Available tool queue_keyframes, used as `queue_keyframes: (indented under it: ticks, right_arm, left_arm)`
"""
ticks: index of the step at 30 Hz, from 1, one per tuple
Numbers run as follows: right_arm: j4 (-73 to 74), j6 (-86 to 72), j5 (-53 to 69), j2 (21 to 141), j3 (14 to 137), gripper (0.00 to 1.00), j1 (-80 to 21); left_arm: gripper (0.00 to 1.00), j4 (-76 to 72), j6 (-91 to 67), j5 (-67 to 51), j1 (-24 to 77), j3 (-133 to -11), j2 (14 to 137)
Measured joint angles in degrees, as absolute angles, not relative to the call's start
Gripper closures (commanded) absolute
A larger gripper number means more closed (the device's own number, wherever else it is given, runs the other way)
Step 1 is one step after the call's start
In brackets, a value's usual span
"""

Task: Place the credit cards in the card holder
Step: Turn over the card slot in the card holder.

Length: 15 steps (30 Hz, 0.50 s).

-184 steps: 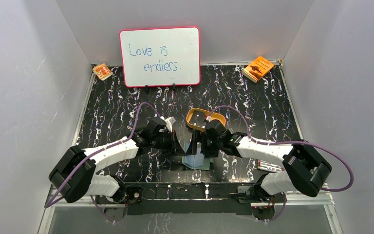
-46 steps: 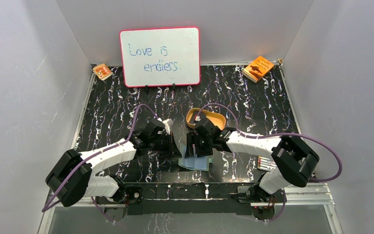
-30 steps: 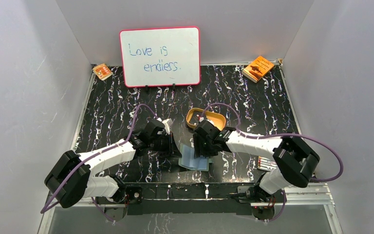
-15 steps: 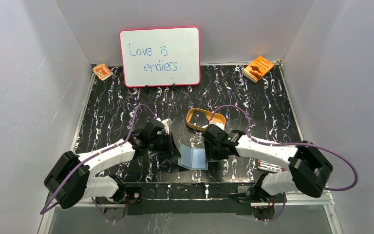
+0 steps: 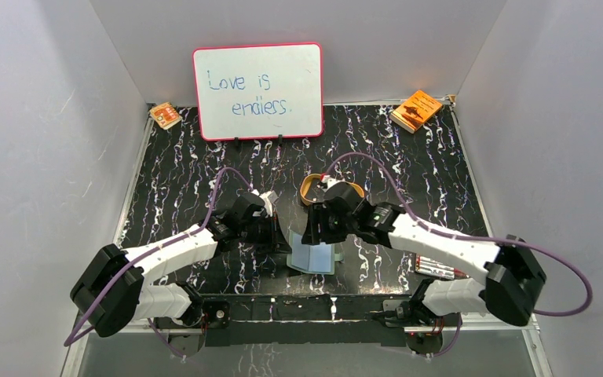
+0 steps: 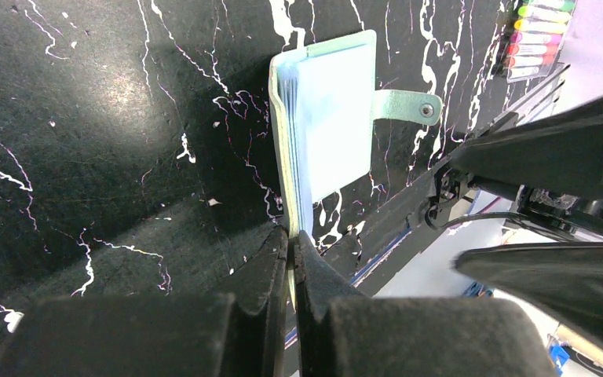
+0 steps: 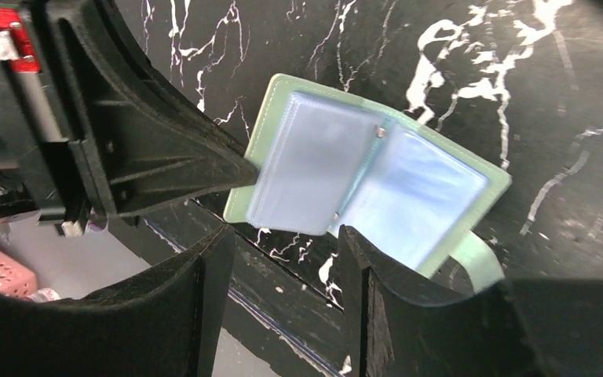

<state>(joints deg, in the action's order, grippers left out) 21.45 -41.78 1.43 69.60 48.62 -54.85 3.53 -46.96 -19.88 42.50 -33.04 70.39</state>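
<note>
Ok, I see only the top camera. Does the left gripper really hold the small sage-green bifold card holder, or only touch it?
Observer: It holds it. The left wrist view shows the left gripper shut on the cover edge of the card holder.
Operator: Has the right gripper a card?
Observer: No. The right wrist view shows the right gripper open and empty over the pale blue pockets.
Operator: Is the strap fastened?
Observer: No, the green snap strap lies loose on the black marbled table.

Black marbled table [image 5: 188,181], open card holder [image 5: 314,255], tan tray [image 5: 305,190], whiteboard [image 5: 257,90], orange booklets [image 5: 416,110]
</note>
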Motion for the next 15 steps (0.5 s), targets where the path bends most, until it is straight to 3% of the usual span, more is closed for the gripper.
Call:
queue_keyframes:
  ticks: [6,15]
  right_arm:
    - [15.5,-43.4,4.7,77.1,48.5,0.34,-55.3]
    - [11.9,-43.8,5.4,82.3,48.1,0.36,-55.4]
  left_arm:
    - [1.0,3.5,-47.1,-19.7,42.5,-32.3,70.1]
    - [1.0,3.5,-47.1,-19.7,42.5,-32.2,69.9]
